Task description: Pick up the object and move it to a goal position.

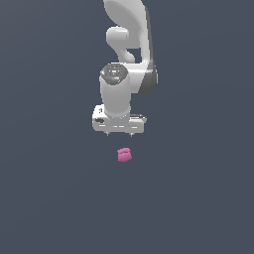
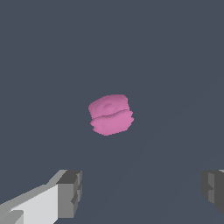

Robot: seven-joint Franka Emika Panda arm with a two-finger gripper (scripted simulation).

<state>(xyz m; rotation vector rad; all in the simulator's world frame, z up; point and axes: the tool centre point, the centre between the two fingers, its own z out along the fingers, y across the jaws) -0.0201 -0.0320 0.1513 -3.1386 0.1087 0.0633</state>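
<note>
The object (image 1: pixel 124 155) is a small pink-magenta lump with rounded, uneven edges, lying on the dark grey floor. In the wrist view the object (image 2: pixel 110 115) sits alone, apart from both fingers. My white gripper (image 1: pixel 119 135) hangs above the floor, a short way from the lump and not touching it. Its jaws stand wide apart and hold nothing. In the wrist view the two grey fingertips (image 2: pixel 70 194) show far apart, with my gripper (image 2: pixel 142 190) empty between them.
The white arm (image 1: pixel 126 44) rises behind the gripper in the exterior view. The dark grey floor (image 1: pixel 198 198) spreads flat all around, with no other objects or edges in view.
</note>
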